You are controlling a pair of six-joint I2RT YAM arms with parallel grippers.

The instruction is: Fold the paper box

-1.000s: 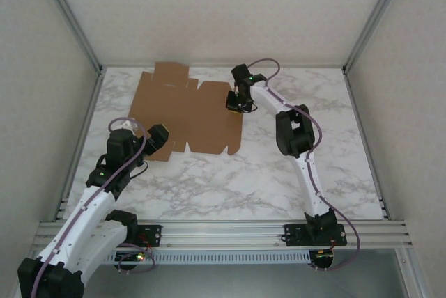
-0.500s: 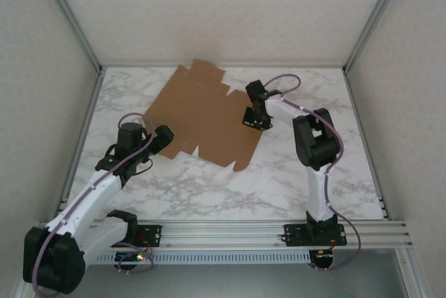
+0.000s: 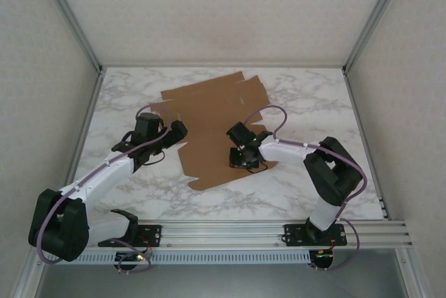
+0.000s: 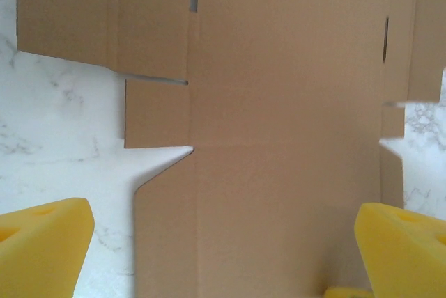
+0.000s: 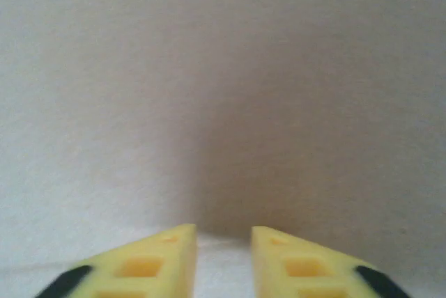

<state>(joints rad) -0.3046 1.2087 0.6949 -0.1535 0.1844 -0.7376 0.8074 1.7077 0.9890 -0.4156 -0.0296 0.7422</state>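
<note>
The paper box (image 3: 209,113) is a flat brown die-cut sheet lying skewed on the marble table, its near corner pointing toward the arms. My left gripper (image 3: 180,129) hovers at the sheet's left edge. In the left wrist view its yellow fingers (image 4: 42,242) stand wide apart, low over the paper box (image 4: 279,103), with notches and slots visible. My right gripper (image 3: 242,160) sits over the sheet's near right part. Seen from the right wrist, the right gripper (image 5: 223,235) has its fingertips (image 5: 174,242) slightly apart with nothing between them, close to a blurred grey-brown surface.
The marble table (image 3: 313,103) has bare room on the right and along the near side. Pale walls and aluminium posts (image 3: 70,19) enclose the cell. A metal rail (image 3: 223,232) runs along the front edge by the arm bases.
The sheet has been dragged toward the near side and turned. The right gripper came with it and its jaws have parted. The left gripper has moved right, over the sheet's left edge.
</note>
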